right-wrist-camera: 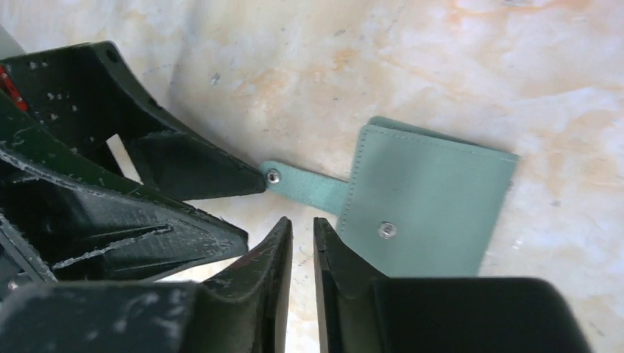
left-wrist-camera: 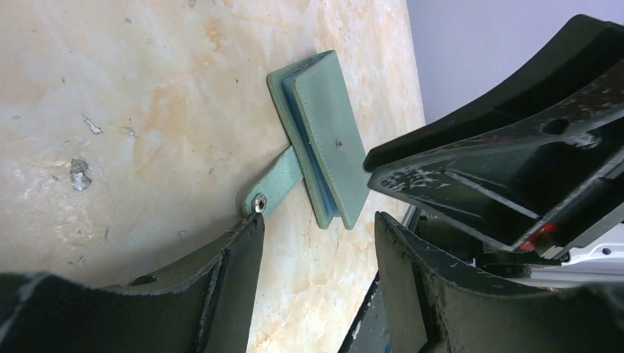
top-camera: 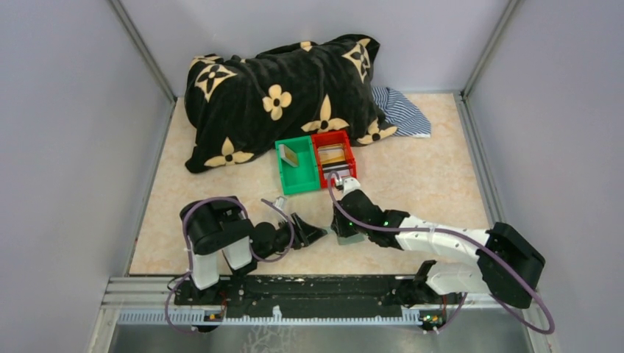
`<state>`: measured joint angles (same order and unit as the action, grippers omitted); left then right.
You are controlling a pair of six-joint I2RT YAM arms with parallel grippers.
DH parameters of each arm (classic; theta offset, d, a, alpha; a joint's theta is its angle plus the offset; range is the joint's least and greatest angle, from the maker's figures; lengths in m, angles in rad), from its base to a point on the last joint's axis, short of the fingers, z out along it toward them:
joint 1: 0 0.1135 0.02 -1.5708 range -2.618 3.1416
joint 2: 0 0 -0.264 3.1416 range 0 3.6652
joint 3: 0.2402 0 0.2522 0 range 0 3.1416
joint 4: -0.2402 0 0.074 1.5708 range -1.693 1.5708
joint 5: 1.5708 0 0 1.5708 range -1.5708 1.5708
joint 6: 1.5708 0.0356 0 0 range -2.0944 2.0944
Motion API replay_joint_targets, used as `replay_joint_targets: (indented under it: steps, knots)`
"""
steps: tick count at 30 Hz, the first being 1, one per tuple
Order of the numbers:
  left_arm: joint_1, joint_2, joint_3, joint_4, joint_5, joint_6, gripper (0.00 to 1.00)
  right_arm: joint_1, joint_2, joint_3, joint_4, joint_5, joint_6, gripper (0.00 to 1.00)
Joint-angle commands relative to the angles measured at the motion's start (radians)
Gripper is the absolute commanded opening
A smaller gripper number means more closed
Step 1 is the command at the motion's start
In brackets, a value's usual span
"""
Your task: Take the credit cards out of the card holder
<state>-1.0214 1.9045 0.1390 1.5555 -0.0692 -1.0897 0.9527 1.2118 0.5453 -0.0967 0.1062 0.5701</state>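
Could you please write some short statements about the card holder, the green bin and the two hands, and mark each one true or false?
1. The card holder lies folded shut on the table. True.
2. Its strap is snapped closed. False: the strap sticks out to the side, unfastened.
3. A tan card is in the green bin. True.
4. The right hand grips the card holder. False: there is only a narrow gap between its fingers, and nothing is in it.
5. The left hand is open. True.
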Motion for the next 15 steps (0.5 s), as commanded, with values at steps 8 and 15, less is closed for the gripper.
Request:
replay_joint_targets:
  steps: [8, 15]
  knots:
    - [-0.005, 0.063, -0.01, 0.232, -0.024, 0.018, 0.64, 0.009, -0.035, 0.11, -0.219, 0.29, -0.138, 0.45]
    - [-0.005, 0.069, -0.025, 0.232, -0.032, 0.006, 0.64, 0.062, 0.03, 0.163, -0.258, 0.362, -0.176, 0.48]
